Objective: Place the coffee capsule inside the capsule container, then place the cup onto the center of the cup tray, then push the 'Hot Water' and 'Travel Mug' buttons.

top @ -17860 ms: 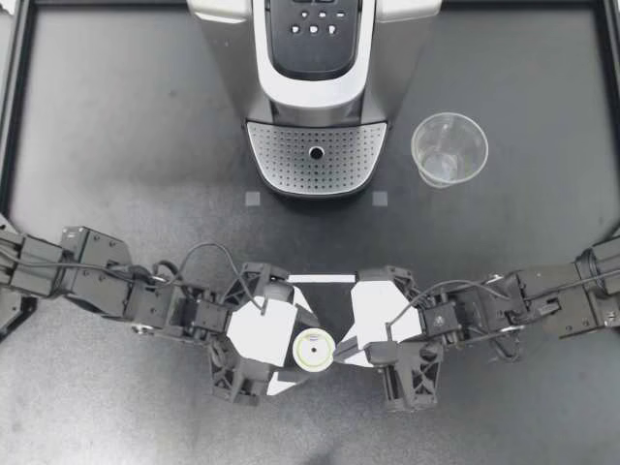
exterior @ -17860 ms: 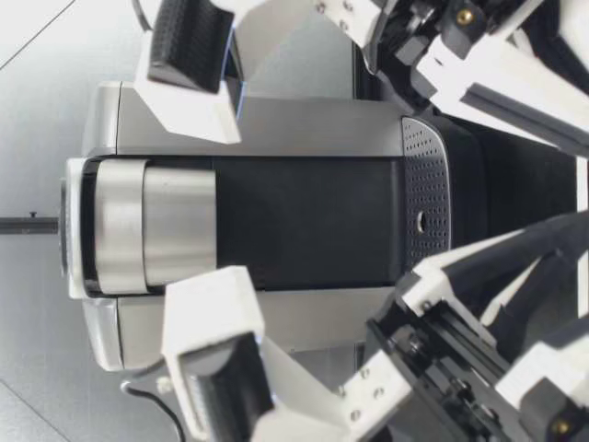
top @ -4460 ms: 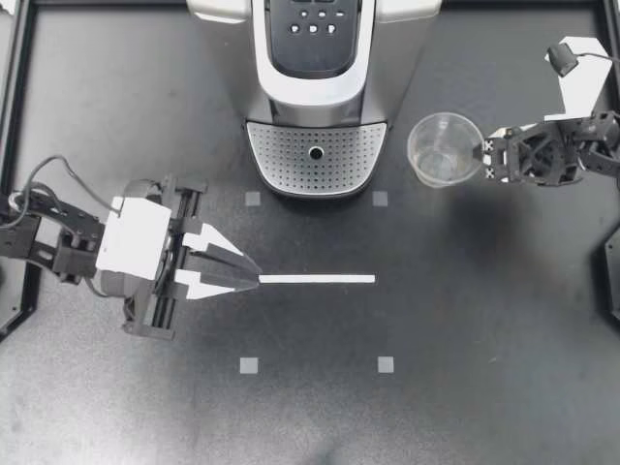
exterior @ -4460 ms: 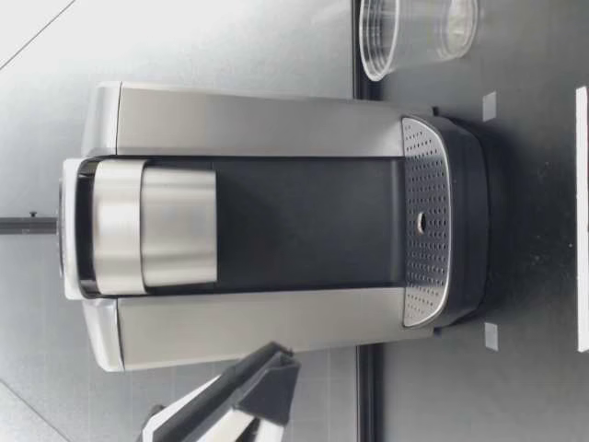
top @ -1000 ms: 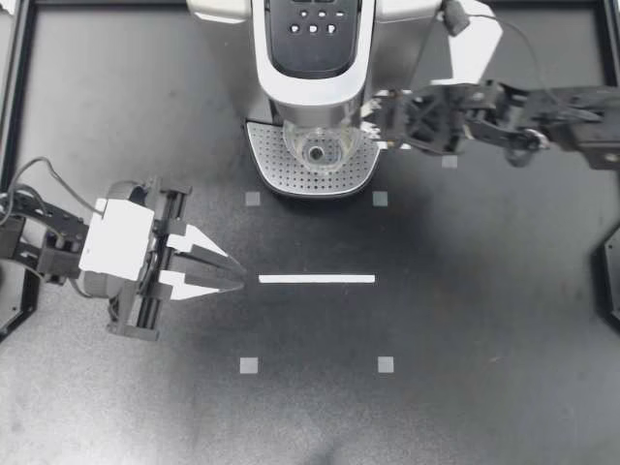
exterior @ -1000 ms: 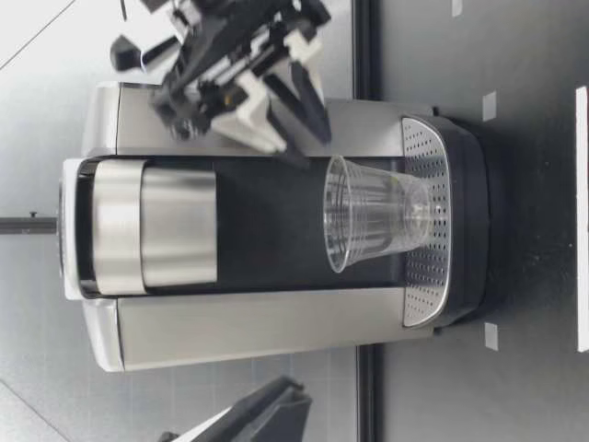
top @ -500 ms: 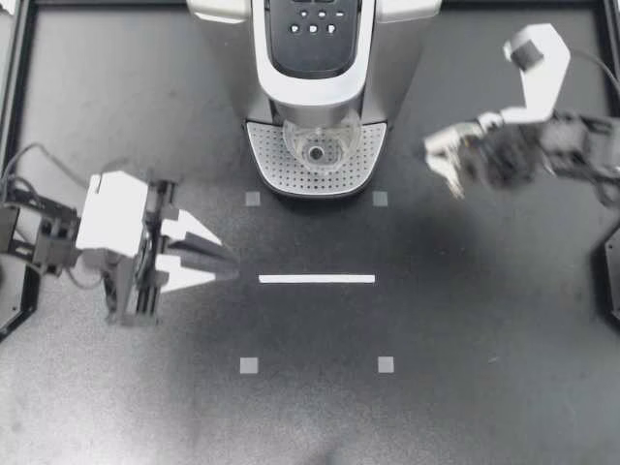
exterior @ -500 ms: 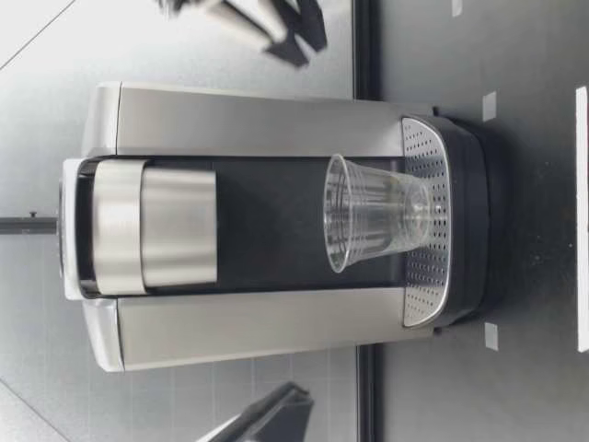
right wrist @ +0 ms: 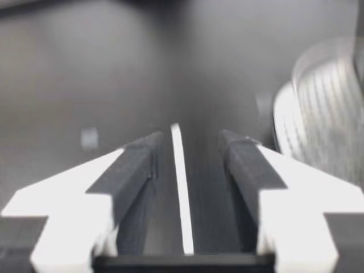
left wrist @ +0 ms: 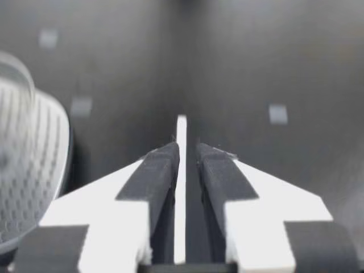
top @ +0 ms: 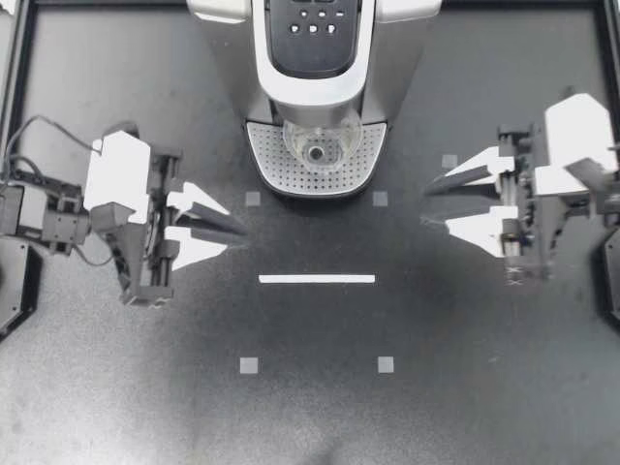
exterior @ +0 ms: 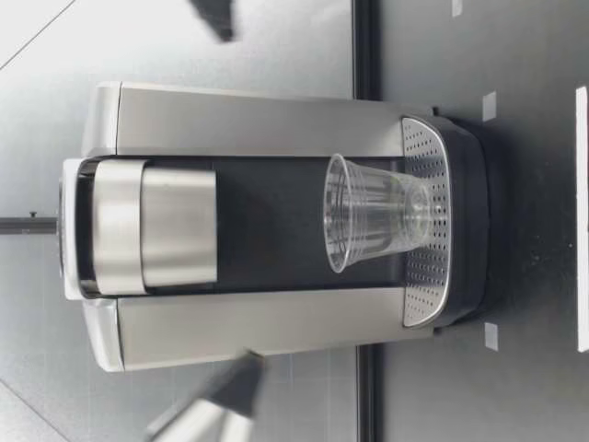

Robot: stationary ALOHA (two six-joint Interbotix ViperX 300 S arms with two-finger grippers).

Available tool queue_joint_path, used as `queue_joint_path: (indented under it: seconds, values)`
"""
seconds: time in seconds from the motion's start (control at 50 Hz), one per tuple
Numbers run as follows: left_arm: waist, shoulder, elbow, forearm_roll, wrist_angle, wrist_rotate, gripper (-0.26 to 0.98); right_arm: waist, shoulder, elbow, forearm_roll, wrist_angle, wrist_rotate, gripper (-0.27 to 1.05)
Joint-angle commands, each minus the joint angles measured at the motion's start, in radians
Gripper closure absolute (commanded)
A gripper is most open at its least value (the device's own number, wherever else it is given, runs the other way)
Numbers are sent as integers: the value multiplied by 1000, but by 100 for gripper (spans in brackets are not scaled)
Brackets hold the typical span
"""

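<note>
A clear plastic cup (top: 315, 145) stands upright on the perforated cup tray (top: 276, 160) of the coffee machine (top: 315, 58), under its spout; the low view shows the cup (exterior: 373, 214) on the tray (exterior: 425, 267). The button panel (top: 315, 24) sits on top of the machine. No capsule shows. My left gripper (top: 232, 229) is shut and empty, left of the tray, pointing toward the centre. My right gripper (top: 431, 205) is open and empty, right of the tray. In the wrist views the left gripper (left wrist: 185, 152) shows only a thin slit and the right gripper (right wrist: 187, 139) a wide gap.
A white tape strip (top: 317, 279) lies on the dark table in front of the machine, with small grey square markers (top: 249, 365) around it. The strip (left wrist: 181, 128) runs ahead of my left gripper. Black frame rails (top: 19, 116) border the table.
My right gripper has left the cup on the tray and drawn back to the right, turning to face the centre. My left gripper has moved up and toward the machine. The cup has moved from the table to the tray.
</note>
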Motion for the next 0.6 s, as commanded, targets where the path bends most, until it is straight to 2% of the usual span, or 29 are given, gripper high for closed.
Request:
queue_joint_path:
  seconds: [0.0, 0.28, 0.58]
  values:
    - [3, -8, -44, -2, -12, 12, 51, 8, -40, -23, -2, -32, -8, 30]
    - [5, -43, -60, 0, -74, 66, 51, 8, -126, -43, -2, -107, -9, 46]
    - [3, -83, -43, -2, -86, 72, 51, 8, -92, -46, -2, -117, -9, 47]
